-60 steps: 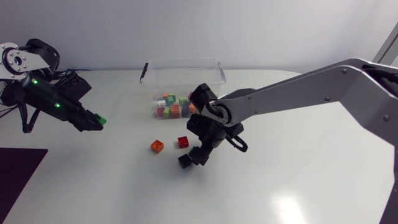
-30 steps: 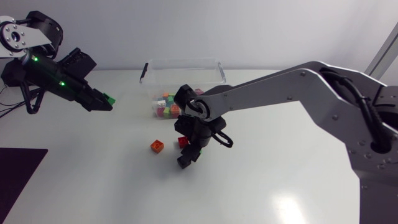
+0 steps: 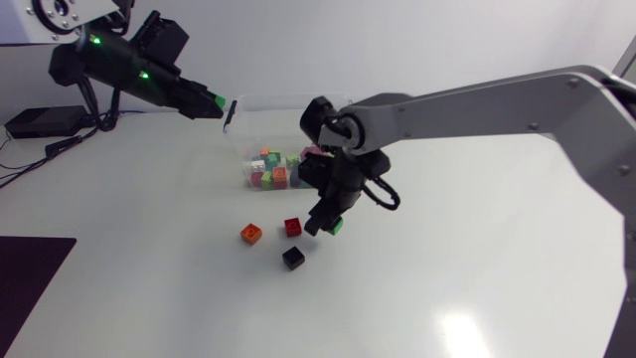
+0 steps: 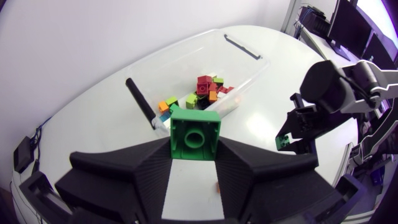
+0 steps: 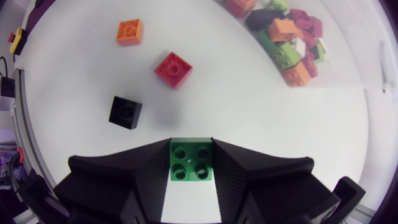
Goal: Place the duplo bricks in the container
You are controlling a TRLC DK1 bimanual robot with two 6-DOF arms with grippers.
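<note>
The left gripper (image 3: 219, 104) is pinching a green one-hole brick (image 4: 194, 133) and hanging at the upper left of the frame, just beside the black latch (image 3: 230, 115) of the clear container (image 3: 283, 104); the right gripper (image 3: 328, 221) is pinching a green four-stud brick (image 5: 190, 160) at mid-frame, above the table (image 3: 477, 249); a red brick (image 3: 292, 227), an orange brick (image 3: 250, 234) left of it and a black brick (image 3: 292, 258) lower down are lying loose, all apart; mixed bricks (image 3: 270, 169) are sitting heaped in the container; the right arm's wrist is covering part of that heap; the white table is catching glare at lower right.
</note>
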